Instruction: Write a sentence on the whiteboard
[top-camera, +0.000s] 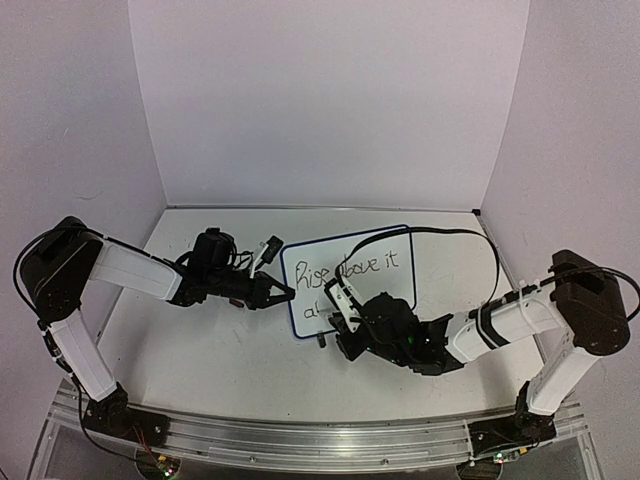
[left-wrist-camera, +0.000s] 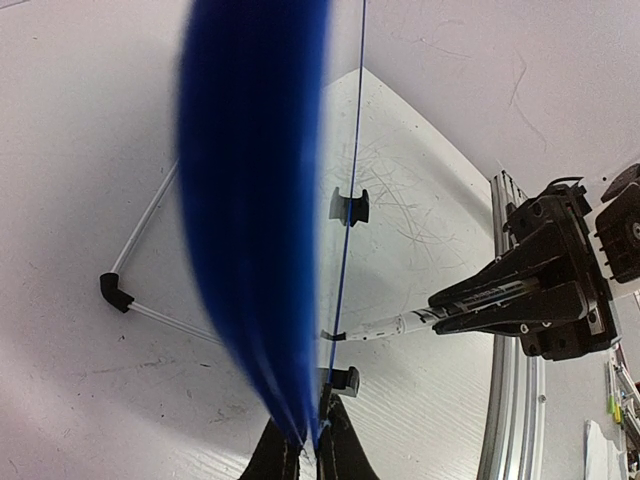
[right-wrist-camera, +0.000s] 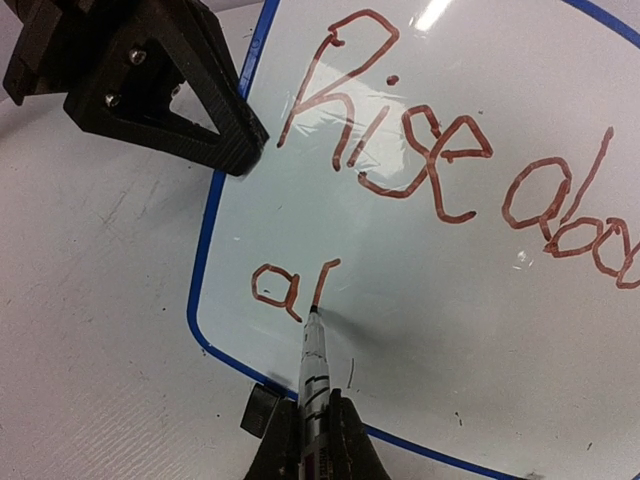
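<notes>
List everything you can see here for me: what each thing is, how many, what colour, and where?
whiteboard: one, white with a blue rim, mid-table
sentence: one, unfinished, reddish-brown, "Rise above it" on the top row and "al" below
marker: one, pale barrel with a dark tip, tip at the "l" on the whiteboard
clip feet: two, black, on the whiteboard's edge
wire stand: one, pale rods with a black elbow, behind the whiteboard
table: one, scuffed white, under everything
rail: one, silver, along the table's near edge
arms: two, white and black, one on each side
left gripper: one, black, shut on the whiteboard's left edge
right gripper: one, black, shut on the marker
</notes>
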